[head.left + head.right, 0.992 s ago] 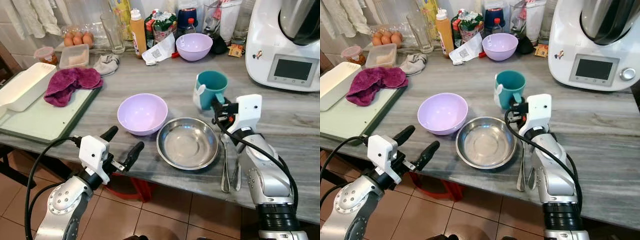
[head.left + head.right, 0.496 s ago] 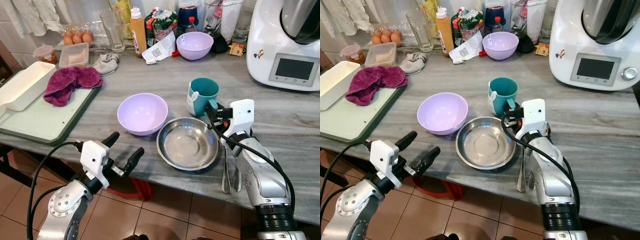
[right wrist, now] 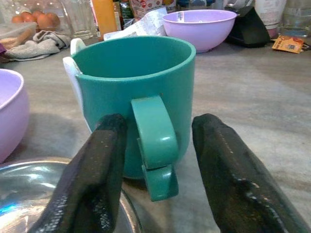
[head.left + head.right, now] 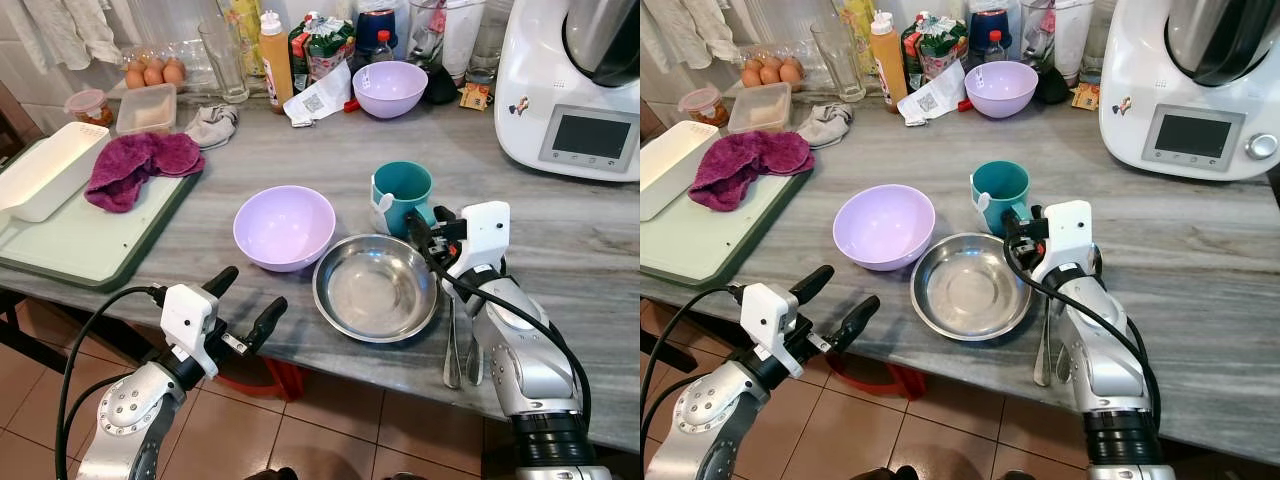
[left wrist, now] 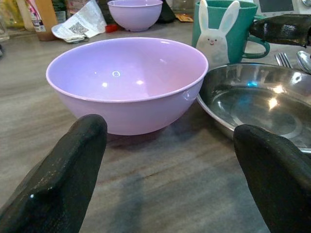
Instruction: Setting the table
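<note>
Fingers (image 3: 104,160) astride one mug (image 3: 138,92), two purple bowls (image 4: 284,226)

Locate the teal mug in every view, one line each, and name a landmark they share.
Left eye: teal mug mid-counter, behind the steel pan.
Right eye: centre, just ahead of the right gripper.
Left wrist: upper edge, bunny face showing.
Right wrist: centre, handle between the fingers.
Shared landmark: the near purple bowl.

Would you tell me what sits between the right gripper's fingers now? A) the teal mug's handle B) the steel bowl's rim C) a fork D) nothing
A: the right gripper has a finger on either side of the teal mug handle, not yet closed.
</note>
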